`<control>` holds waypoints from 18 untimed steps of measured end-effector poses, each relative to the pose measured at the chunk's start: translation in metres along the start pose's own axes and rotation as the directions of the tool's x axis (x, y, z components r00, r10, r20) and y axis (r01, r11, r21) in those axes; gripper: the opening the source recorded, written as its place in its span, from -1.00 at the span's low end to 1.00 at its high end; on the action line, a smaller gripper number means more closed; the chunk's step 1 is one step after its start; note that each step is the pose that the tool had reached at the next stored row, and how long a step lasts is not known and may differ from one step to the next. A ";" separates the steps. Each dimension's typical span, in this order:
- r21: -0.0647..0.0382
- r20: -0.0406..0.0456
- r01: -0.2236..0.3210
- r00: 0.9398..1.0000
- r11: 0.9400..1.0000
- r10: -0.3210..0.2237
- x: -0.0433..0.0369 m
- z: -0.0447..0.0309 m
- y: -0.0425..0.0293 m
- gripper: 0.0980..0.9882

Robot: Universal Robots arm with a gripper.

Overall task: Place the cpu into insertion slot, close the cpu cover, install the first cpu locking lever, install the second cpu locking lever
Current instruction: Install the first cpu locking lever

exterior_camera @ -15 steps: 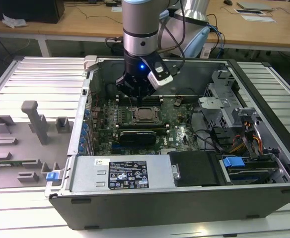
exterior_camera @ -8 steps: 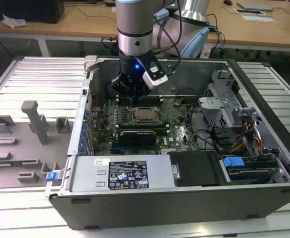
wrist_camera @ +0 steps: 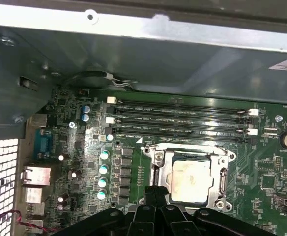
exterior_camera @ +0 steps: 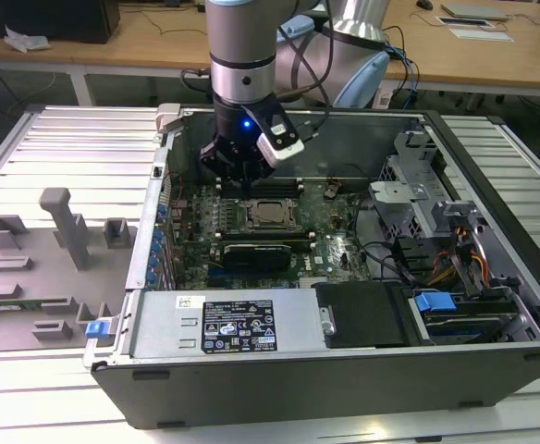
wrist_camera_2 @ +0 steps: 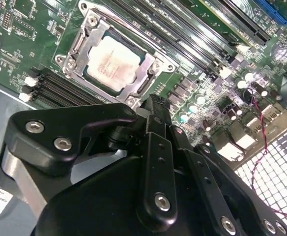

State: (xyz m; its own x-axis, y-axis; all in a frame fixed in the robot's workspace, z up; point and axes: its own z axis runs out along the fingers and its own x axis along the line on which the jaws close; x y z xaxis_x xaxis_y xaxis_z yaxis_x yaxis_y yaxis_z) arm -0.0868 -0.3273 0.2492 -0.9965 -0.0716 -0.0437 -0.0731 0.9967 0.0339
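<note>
Beside the seated cpu (wrist_camera: 190, 181) hovers the closed tool (wrist_camera: 156, 191).

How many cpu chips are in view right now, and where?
1. The cpu sits in the insertion slot, framed by the cpu cover, on the motherboard just beyond the gripper in the first wrist view. The gripper's body could hide another.

The cpu (wrist_camera_2: 115, 61) lies in the insertion slot (wrist_camera_2: 86, 73) under the cpu cover (wrist_camera_2: 142, 81), on the motherboard (exterior_camera: 339, 245) inside the computer case (exterior_camera: 344, 379), between memory slots (wrist_camera: 183, 120), with the gripper (wrist_camera: 156, 191) just beside the slot's edge.
</note>
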 end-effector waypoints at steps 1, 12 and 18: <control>0.000 0.000 0.000 1.000 1.000 0.000 0.0009 -0.0001 0.0001 -0.98; -0.037 0.004 -0.001 1.000 0.999 0.001 0.0177 -0.0007 0.0013 -0.98; -0.129 0.013 -0.004 1.000 0.992 0.006 0.0217 -0.0009 0.0016 -0.98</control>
State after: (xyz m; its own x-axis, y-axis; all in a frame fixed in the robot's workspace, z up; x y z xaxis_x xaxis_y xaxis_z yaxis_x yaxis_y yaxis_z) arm -0.1086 -0.3273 0.2492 -0.9963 -0.0651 -0.0560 -0.0735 0.9840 0.1625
